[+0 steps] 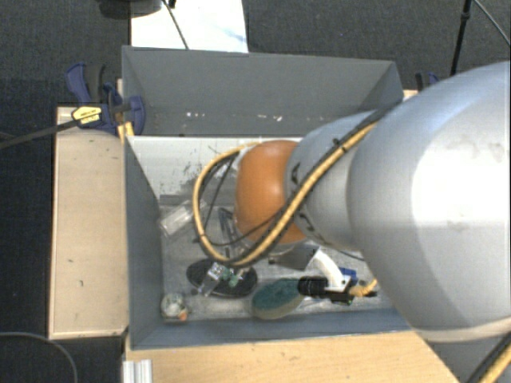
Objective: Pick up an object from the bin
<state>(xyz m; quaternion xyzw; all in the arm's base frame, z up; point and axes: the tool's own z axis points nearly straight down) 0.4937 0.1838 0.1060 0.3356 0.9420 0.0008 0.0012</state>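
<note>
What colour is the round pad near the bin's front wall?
The pad is dark teal; camera view.

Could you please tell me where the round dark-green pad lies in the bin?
In the camera view the round dark-green pad lies by the bin's lower wall, just right of the flat black disc and left of the black marker.

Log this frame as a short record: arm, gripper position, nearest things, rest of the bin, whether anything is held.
arm: arm enters from the right, orange cover over mid bin
gripper: gripper low over a black disc near the bin's lower wall
nearest: teal pad; black marker
elsewhere: clear plastic piece at left; small round thing in lower-left corner
held: cannot tell
</note>
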